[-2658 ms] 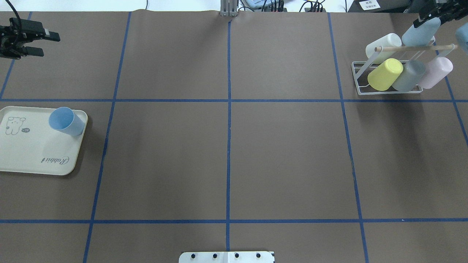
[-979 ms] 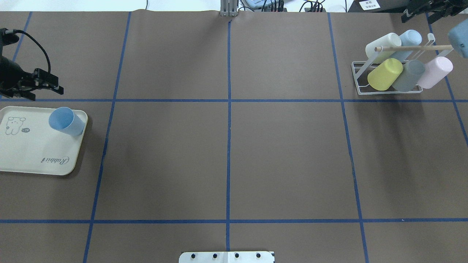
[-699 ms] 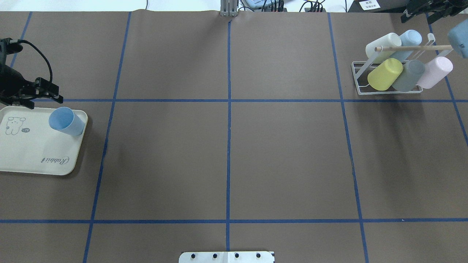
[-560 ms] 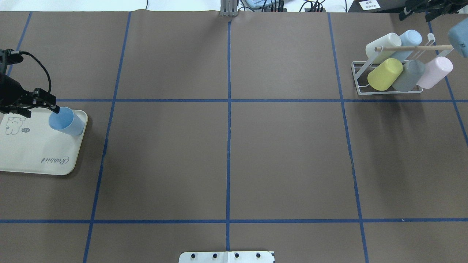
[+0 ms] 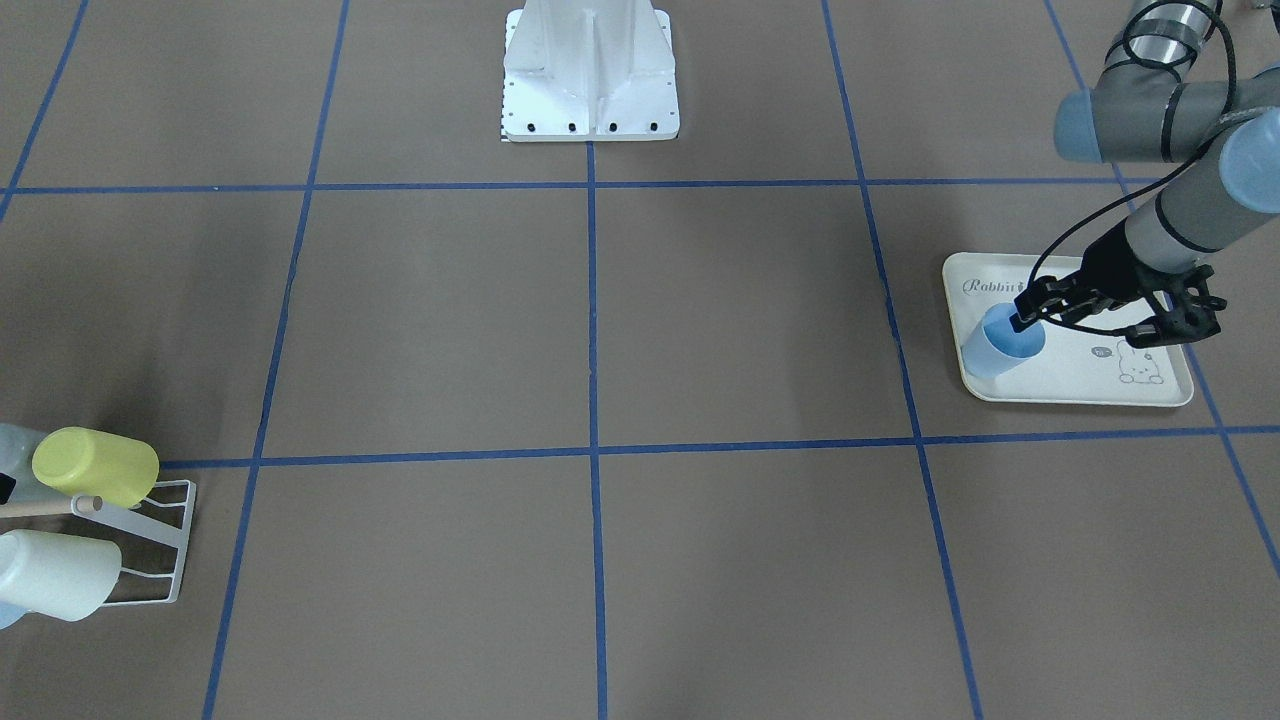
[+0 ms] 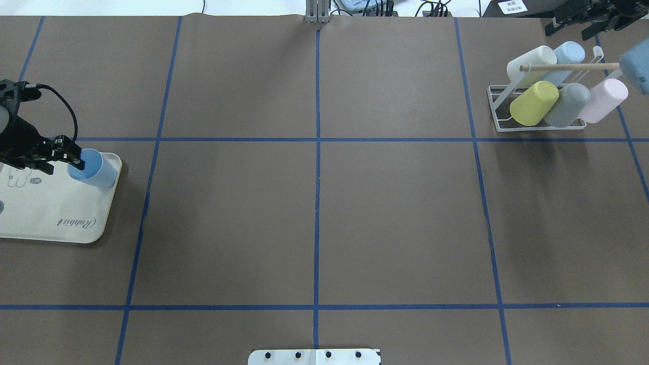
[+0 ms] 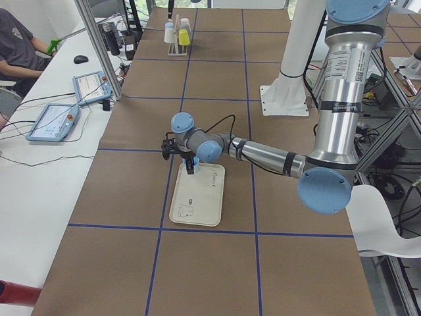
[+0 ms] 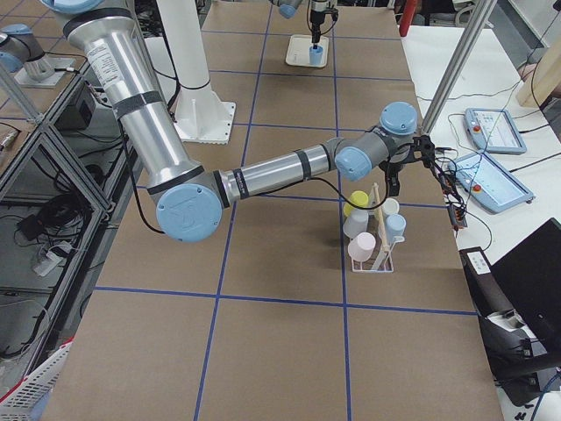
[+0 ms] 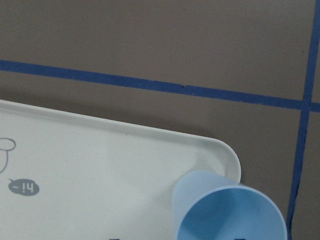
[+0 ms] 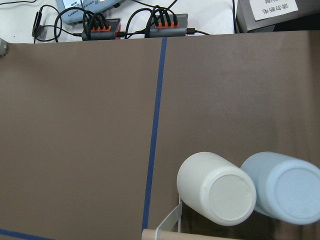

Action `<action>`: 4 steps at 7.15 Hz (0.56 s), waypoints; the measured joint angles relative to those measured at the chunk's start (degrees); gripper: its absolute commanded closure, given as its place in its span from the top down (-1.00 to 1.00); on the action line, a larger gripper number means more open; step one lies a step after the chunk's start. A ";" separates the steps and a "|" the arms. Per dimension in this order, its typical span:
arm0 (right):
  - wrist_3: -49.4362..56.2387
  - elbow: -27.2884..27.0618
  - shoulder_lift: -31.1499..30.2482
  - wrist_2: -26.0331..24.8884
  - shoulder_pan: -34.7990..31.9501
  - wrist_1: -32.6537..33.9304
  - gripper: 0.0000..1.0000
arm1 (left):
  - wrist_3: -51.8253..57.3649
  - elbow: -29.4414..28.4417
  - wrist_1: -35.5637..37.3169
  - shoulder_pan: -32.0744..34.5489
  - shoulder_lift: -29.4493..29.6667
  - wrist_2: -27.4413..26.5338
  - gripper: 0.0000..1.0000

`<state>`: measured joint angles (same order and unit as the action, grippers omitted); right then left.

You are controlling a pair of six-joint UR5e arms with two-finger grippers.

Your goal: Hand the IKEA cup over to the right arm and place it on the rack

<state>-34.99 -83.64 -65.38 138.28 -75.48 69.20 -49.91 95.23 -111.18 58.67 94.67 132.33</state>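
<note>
A light blue cup (image 6: 95, 169) stands mouth up at the corner of the cream rabbit-print tray (image 6: 45, 213); it also shows in the front view (image 5: 1000, 345) and the left wrist view (image 9: 230, 212). My left gripper (image 6: 61, 163) is open, one fingertip (image 5: 1020, 320) at the cup's rim and the other over the tray. The white wire rack (image 6: 499, 109) with a wooden dowel (image 6: 568, 66) stands at the far right. My right gripper (image 6: 567, 29) is open and empty, behind the rack.
The rack holds several upturned cups: cream (image 6: 532, 61), light blue (image 6: 567, 57), yellow (image 6: 533, 103), grey (image 6: 567, 105) and pink (image 6: 604, 99). The right arm's blue joint (image 6: 636, 63) hangs beside the dowel's end. The robot base (image 5: 590, 70) stands at the middle of the table's near edge.
My left gripper came down from the far corner to the cup on the tray. My right gripper let go of a light blue cup on the rack and drew back.
</note>
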 measured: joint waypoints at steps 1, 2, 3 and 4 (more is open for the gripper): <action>-0.34 -0.70 -0.39 0.02 0.21 -0.04 0.96 | 0.04 -0.68 0.00 -0.79 0.22 0.00 -0.62; -0.46 -1.01 -0.54 0.00 0.29 -0.08 0.96 | 0.30 -1.11 -0.02 -1.57 0.37 -0.03 -1.00; -0.50 -1.09 -0.64 -0.04 0.34 -0.14 0.96 | 0.48 -1.28 -0.05 -2.05 0.41 -0.03 -1.00; -0.51 -1.12 -0.73 -0.08 0.44 -0.23 0.96 | 0.59 -1.33 -0.05 -2.30 0.38 0.17 -1.00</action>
<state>-35.50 -84.76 -66.12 138.20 -75.04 68.97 -49.33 93.90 -111.24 56.37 95.05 132.50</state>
